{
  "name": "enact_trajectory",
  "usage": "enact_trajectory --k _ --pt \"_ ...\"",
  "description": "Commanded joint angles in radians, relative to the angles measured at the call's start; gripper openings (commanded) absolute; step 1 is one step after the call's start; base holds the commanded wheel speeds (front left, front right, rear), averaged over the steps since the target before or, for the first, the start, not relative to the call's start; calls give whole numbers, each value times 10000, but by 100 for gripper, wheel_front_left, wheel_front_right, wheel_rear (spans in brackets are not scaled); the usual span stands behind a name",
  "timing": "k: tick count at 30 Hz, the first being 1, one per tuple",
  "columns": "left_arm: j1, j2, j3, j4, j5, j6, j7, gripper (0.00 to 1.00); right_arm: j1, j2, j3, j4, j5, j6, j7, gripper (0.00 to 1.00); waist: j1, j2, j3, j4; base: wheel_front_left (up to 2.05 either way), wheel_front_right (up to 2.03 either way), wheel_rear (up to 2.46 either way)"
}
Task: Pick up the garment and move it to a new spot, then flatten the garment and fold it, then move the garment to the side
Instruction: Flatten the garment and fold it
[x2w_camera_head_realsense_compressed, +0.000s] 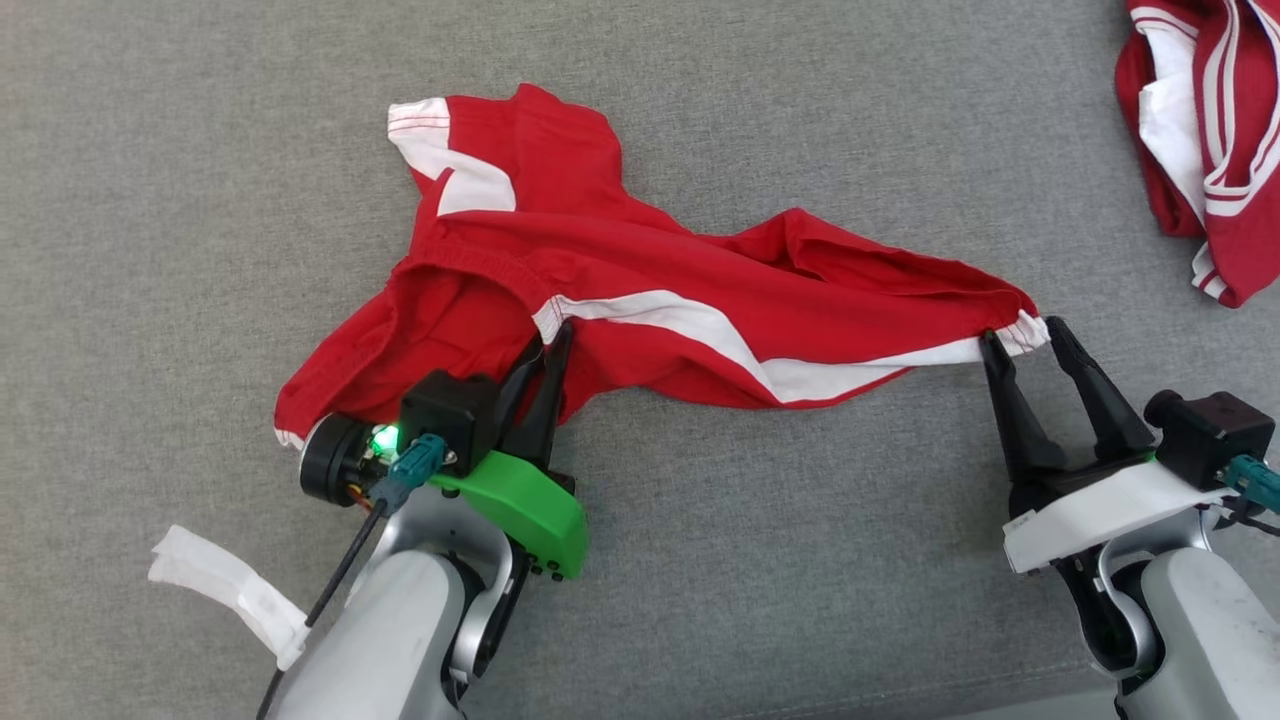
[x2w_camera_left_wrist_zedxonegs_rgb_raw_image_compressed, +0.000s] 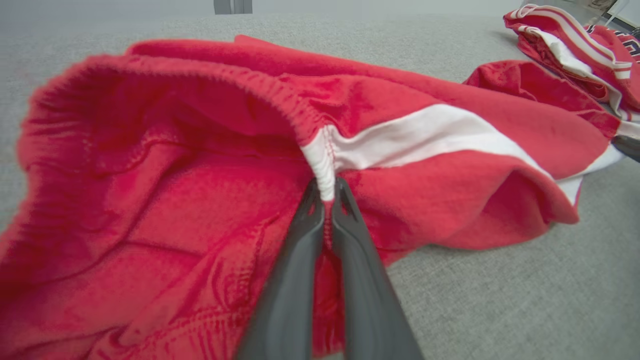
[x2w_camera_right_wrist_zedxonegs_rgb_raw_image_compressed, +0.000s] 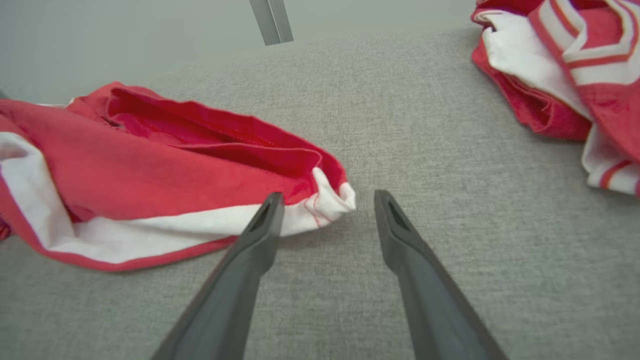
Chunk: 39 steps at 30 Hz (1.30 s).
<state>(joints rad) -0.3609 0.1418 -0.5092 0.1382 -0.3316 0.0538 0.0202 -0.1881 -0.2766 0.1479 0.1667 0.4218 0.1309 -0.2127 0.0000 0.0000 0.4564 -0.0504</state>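
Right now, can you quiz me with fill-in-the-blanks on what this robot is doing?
The left gripper is ____ on the red garment's waistband.
The right gripper has jaws standing ____ at that garment's white corner.
A second garment lies at the head view's upper ____.
Both garments lie on a ____ cloth surface.
Missing: shut; open; right; grey.

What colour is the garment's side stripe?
White stripe on the red garment; best in the left wrist view.

The garment (x2w_camera_head_realsense_compressed: 620, 290) lies left of a second garment (x2w_camera_head_realsense_compressed: 1200, 140).
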Motion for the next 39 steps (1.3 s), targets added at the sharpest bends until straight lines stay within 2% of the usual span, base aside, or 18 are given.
enact_trajectory --k 1,5,12,16,21,26,30,33,35,39 --pt "-89 102 27 -43 101 -20 -102 0 -156 -118 86 122 99 -5 -82 0 0 0 -1 77 0 0 0" --pt "138 217 48 -386 174 70 -447 0 -240 -331 148 -46 252 -5 -306 0 0 0 -289 96 0 0 0" --pt "194 784 149 -2168 595 256 -541 0 -262 -576 -494 -1841 -22 -5 -350 0 0 0 -1213 58 0 0 0" --pt "-137 1211 301 -3532 795 233 -288 0 -503 -794 -1141 -3203 -404 -5 61 0 0 0 -1778 109 0 0 0" --pt "-915 1794 633 -5283 1137 75 214 0 -945 -1062 -2439 -5079 -818 -6 924 0 0 0 -2355 237 0 0 0" --pt "-1672 2056 968 -6242 1116 -2 786 0 -1476 -1179 -3211 -6366 -899 -6 1897 0 0 0 -2568 314 0 0 0" --pt "-2048 1987 1133 -6331 905 11 954 0 -1829 -1185 -3360 -6602 -767 -6 2322 0 0 0 -2431 343 0 0 0" --pt "-2439 1848 1167 -6030 610 -142 952 0 -2161 -1240 -3312 -6448 -554 -8 2490 0 0 0 -2109 374 0 0 0" --pt "-2825 1748 1209 -5573 429 -281 901 0 -2473 -1336 -3230 -6193 -376 -8 2547 0 0 0 -1828 388 0 0 0" --pt "-4248 1350 1359 -3769 -92 -702 608 0 -3875 -1703 -2827 -5180 119 -8 2473 0 0 0 -964 391 0 0 0"
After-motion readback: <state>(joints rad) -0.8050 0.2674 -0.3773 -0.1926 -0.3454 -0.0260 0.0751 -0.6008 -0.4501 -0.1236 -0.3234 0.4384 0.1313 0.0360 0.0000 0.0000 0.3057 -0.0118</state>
